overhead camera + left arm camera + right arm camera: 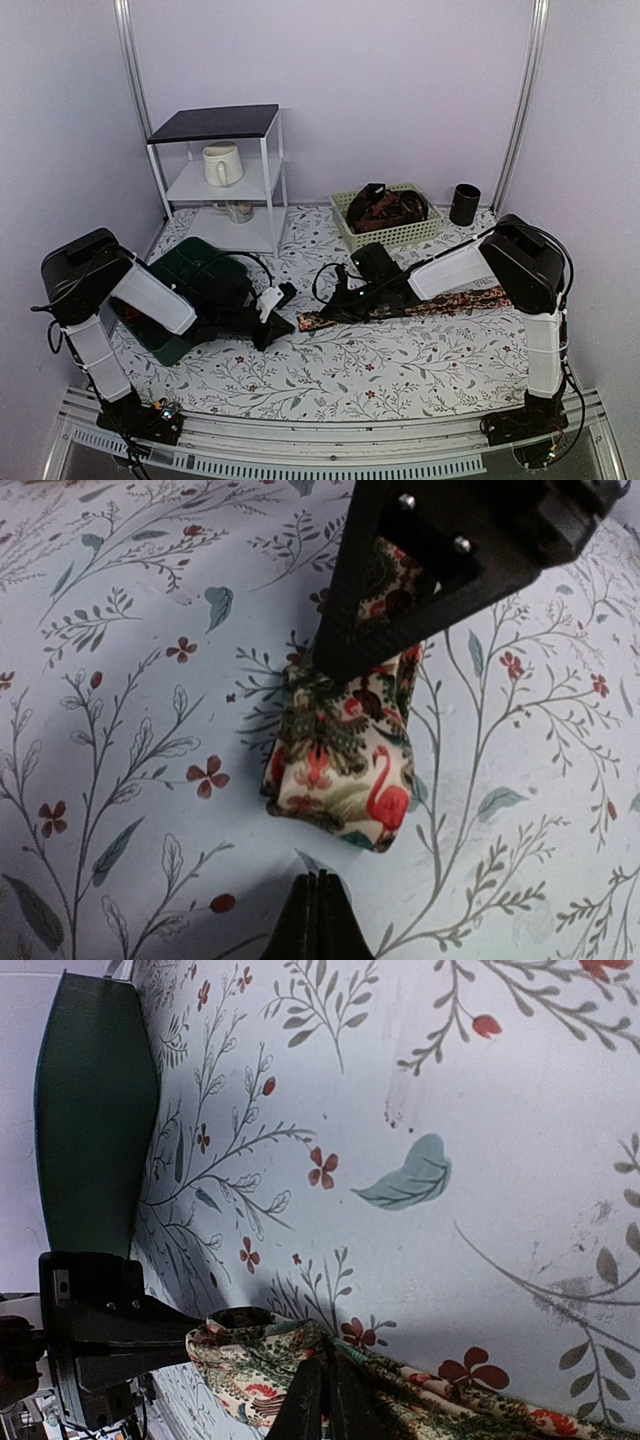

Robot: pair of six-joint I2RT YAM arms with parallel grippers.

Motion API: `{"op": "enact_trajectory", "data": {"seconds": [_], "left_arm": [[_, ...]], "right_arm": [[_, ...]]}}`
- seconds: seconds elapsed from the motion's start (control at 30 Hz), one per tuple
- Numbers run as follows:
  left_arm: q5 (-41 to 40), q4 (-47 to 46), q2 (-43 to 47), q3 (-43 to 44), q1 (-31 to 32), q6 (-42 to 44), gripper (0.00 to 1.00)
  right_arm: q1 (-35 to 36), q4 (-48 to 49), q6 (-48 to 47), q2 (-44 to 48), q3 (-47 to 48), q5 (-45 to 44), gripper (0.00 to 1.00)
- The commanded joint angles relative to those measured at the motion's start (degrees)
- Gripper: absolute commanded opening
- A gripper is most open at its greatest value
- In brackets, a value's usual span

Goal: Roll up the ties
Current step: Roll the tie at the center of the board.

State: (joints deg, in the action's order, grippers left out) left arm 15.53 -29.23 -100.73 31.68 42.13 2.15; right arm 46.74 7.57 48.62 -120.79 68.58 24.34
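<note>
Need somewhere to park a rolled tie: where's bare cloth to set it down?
Widest bare patch: the near strip of tablecloth between the flat tie and the front edge. A smaller one lies between the white shelf and the basket. Crowded: the centre, where the left arm and right arm meet at the tie's end, and the left, by the green bin.

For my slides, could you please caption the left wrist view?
The right claw pinches the folded tie on the floral cloth, with the shut left claw just short of it.
</note>
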Motion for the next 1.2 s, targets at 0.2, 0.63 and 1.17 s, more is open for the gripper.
{"op": "enact_trajectory", "data": {"seconds": [0.2,0.63,1.17], "left_arm": [[4.0,-6.4,-9.3,2.3,0.4,-7.9,0.00],[-3.4,-14.5,-2.3,-1.9,0.1,-18.7,0.00],[13.8,-37.6,-9.4,-1.1,0.8,-45.3,0.00]], "right_arm": [[-0.1,-5.0,-1.1,0.1,-1.7,-2.9,0.05],[-0.2,-5.0,-0.7,0.5,-2.0,-3.4,0.04],[-0.2,-5.0,-0.2,1.0,-2.0,-3.7,0.04]]}}
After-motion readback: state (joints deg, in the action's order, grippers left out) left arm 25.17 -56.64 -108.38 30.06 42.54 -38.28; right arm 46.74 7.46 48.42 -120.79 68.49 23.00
